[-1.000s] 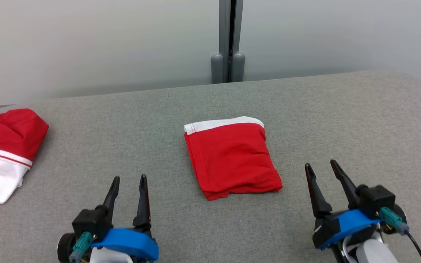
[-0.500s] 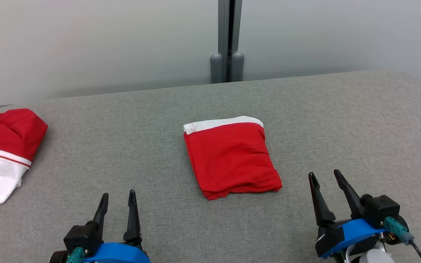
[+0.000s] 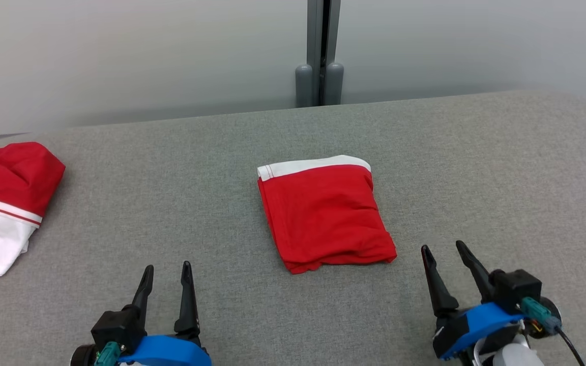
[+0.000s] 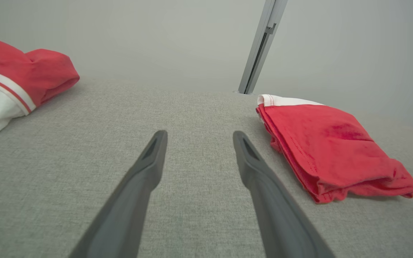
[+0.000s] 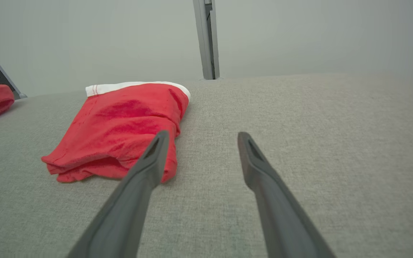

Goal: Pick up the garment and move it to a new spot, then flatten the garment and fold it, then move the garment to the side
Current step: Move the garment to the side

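1. In the head view, the red garment (image 3: 326, 213) lay folded into a compact rectangle near the middle of the grey fabric surface (image 3: 476, 168), its white waistband along the far edge and its near edge slightly rumpled. The left gripper (image 3: 167, 265) sat at the lower left, its two dark fingers apart and holding nothing, well clear of the red garment. The right gripper (image 3: 443, 245) sat at the lower right, its fingers likewise spread and empty, near the red garment's near right corner but not touching it. A crumpled red-and-white cloth (image 3: 3, 203) lay at the surface's far left edge. Behind the surface stood a pale wall (image 3: 120, 51) with a grey post (image 3: 321, 51).

2. In the left wrist view, the two fingers (image 4: 145, 172) were parted over bare grey fabric with nothing between them. The red garment lay to their right and the red-and-white cloth at the upper left.

3. In the right wrist view, the fingers (image 5: 264, 179) were also parted and empty. The red garment lay to their left, and the tip of the left-hand finger overlapped its near corner in that view. A bit of the red-and-white cloth showed at the far left.
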Available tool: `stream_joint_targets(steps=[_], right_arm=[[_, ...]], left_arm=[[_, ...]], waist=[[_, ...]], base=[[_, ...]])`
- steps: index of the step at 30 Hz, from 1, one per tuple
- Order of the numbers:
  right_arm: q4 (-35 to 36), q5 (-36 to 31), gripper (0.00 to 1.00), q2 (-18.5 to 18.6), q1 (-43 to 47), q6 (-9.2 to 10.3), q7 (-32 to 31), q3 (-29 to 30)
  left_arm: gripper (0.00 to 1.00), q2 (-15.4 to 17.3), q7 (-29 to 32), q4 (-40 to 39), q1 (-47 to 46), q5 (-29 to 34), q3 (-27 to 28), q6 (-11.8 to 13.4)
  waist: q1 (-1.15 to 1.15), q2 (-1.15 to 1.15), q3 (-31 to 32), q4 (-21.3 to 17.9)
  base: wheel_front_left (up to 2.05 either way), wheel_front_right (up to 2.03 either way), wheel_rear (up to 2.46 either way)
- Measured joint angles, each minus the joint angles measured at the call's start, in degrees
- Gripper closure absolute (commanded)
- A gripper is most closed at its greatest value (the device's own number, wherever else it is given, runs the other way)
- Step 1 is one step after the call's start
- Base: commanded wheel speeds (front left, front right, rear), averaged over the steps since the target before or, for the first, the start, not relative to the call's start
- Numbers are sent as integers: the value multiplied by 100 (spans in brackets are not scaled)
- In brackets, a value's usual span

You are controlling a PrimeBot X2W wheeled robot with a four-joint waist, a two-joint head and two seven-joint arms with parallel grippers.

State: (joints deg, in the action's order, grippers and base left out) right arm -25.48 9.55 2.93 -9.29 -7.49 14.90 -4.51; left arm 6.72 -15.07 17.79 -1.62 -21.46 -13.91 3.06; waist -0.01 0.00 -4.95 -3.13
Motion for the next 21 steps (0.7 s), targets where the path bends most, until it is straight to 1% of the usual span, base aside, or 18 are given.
stream_joint_targets(steps=[2,5,7,9,12,15,17,21], right_arm=[[-97,-130,0,-4,-191,0,-122,-12],[-111,-291,0,-3,-740,0,-389,73],[-119,-400,0,-2,-1077,0,-664,115],[-180,-381,0,33,-1395,0,-1082,135],[-367,-20,0,127,-1764,0,-1942,90],[-530,249,0,343,-2075,0,-2687,12],[-645,420,0,466,-2221,0,-3062,24],[-916,634,0,598,-2388,0,-3690,40]], left_arm=[[0,-21,0,0,-43,53,4,-9],[0,-38,0,-7,-136,111,10,-56],[0,-56,0,-7,-195,152,7,-63],[0,-74,0,-13,-262,192,3,-99],[0,-131,0,-18,-333,231,-1,-120],[0,-182,-1,-25,-357,237,2,-163],[0,-220,0,-24,-366,242,-3,-172],[0,-297,-1,-8,-406,259,-4,-216]], waist=[[0,0,-75,14],[0,0,-190,57],[1,0,-267,107],[1,0,-337,180],[1,0,-432,332],[1,0,-520,520],[1,0,-586,651],[2,0,-728,925]], base=[[0,0,0],[0,0,0],[0,0,0],[0,0,0],[0,0,0],[0,0,0],[0,0,0],[0,0,0]])
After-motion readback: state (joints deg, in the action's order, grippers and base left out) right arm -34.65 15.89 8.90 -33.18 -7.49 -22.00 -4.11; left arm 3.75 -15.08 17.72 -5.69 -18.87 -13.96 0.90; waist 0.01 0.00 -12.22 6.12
